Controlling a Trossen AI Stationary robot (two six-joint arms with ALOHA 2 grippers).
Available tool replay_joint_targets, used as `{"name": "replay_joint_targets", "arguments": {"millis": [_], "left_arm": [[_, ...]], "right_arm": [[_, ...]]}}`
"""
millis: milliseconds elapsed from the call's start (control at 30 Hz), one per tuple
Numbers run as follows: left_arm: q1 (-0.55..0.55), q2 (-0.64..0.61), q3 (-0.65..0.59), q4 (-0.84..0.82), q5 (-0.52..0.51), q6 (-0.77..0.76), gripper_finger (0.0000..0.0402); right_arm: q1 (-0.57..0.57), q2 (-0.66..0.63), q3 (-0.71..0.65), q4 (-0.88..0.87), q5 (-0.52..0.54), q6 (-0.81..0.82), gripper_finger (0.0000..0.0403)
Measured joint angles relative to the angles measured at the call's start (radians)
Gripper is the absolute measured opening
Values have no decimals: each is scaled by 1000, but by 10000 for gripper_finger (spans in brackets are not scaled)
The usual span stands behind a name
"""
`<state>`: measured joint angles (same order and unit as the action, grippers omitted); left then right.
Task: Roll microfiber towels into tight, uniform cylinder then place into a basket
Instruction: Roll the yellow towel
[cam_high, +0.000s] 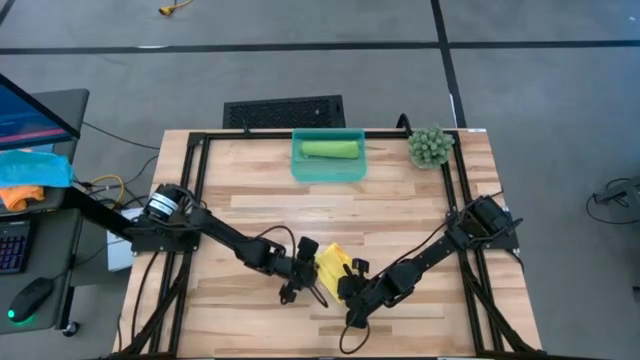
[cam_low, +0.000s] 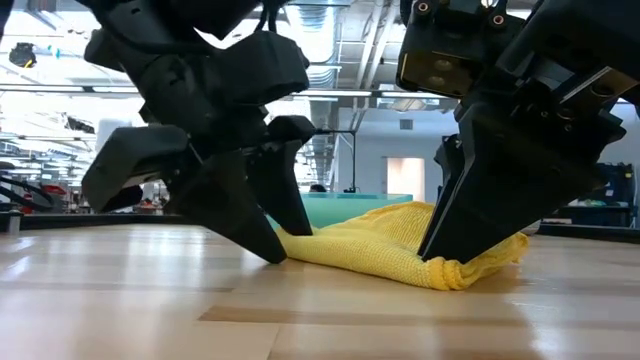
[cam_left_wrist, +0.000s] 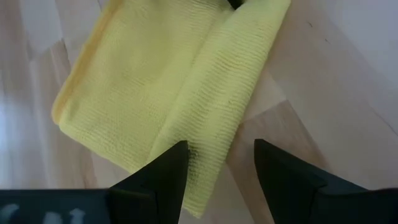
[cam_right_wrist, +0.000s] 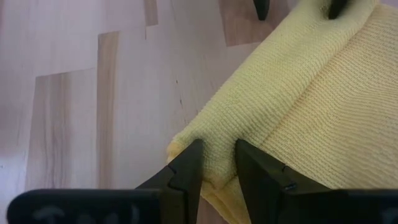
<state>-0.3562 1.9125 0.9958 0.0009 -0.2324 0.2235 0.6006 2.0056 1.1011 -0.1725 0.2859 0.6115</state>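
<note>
1. The wooden table carries everything; both arms reach in toward its near middle.
2. The teal basket sits at the far edge, well apart from the grippers, with the light green towel lying rolled inside it.
3. The yellow towel lies partly folded between the two grippers, flat on the wood.
4. The right gripper pinches a folded corner of the yellow towel, fingers nearly together with cloth bunched between them.
5. The left gripper stands open at the towel's opposite edge, one fingertip on the cloth, the other on bare wood, grasping nothing.
</note>
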Motion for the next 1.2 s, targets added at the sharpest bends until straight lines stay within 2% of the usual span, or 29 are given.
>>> {"name": "replay_joint_targets", "arguments": {"millis": [300, 467, 533, 600, 700, 833, 933, 1200], "left_arm": [[48, 1, 2, -46, 50, -110, 167], [63, 2, 1, -48, 58, -115, 102], [68, 4, 1, -47, 26, -160, 67], [78, 4, 1, -54, 36, -222, 34], [93, 1, 1, -64, 144, -302, 9], [96, 1, 0, -76, 316, -421, 16], [89, -4, -1, -89, 379, -505, 18], [96, -1, -2, -84, 550, -770, 9]], "right_arm": [[0, 0, 0, 1, 0, -17, 122], [1, 0, 0, 1, 0, -18, 122], [1, 0, 0, 1, 0, -18, 122], [1, 1, 0, 6, 0, -18, 122], [0, 1, 0, 6, 1, -18, 122], [2, 1, 0, 6, -13, -20, 122], [6, 0, 0, 17, -51, -22, 122], [38, 7, 47, 16, -57, -80, 122]]}}
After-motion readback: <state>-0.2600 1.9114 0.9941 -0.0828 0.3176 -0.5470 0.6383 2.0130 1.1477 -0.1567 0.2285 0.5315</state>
